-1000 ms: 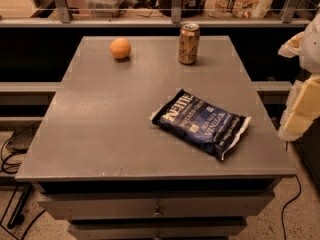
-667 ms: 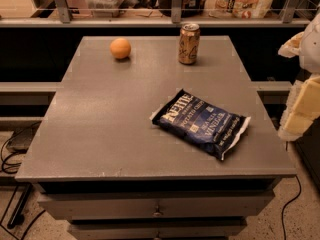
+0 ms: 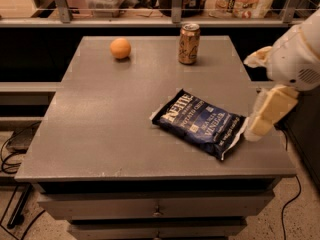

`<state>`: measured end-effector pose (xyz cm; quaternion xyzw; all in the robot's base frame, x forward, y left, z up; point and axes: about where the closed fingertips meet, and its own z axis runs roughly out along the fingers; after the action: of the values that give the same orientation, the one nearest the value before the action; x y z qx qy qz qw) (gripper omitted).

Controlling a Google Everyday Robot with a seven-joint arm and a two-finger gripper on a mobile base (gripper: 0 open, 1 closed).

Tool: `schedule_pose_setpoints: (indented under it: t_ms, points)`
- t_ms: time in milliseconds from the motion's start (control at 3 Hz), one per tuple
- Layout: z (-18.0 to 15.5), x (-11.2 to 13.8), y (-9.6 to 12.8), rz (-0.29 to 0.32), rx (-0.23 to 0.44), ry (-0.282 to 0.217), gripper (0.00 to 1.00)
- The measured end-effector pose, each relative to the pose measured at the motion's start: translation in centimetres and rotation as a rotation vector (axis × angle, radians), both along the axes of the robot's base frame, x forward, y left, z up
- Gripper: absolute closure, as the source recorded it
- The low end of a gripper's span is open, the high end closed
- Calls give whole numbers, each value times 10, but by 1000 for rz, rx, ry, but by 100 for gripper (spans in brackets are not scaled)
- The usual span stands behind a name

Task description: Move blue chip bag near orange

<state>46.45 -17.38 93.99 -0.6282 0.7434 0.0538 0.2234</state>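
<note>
The blue chip bag (image 3: 202, 123) lies flat on the grey table (image 3: 100, 129), right of centre and near the front, with its white-edged end pointing right. The orange (image 3: 120, 48) sits at the back left of the table, far from the bag. My gripper (image 3: 260, 123) hangs at the table's right side, right at the bag's white-edged end; whether it touches the bag does not show. The cream-coloured arm (image 3: 300, 54) rises above it at the right edge of the view.
A gold-tan drink can (image 3: 189, 43) stands upright at the back of the table, right of the orange. A shelf (image 3: 150, 19) with packages and a rail runs behind the table. Drawers (image 3: 157, 206) are below the tabletop. Cables lie on the floor at the left.
My gripper has moved left, from beyond the table's right edge to the bag's white-edged end. The bag, orange and can have not moved.
</note>
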Motion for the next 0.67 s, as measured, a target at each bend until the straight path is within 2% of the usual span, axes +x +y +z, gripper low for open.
schedule_pose_setpoints:
  t_ms: [333,667]
  points:
    - [-27,17,28,29,92,1,0]
    - [-59,33,45,15,128,30,0]
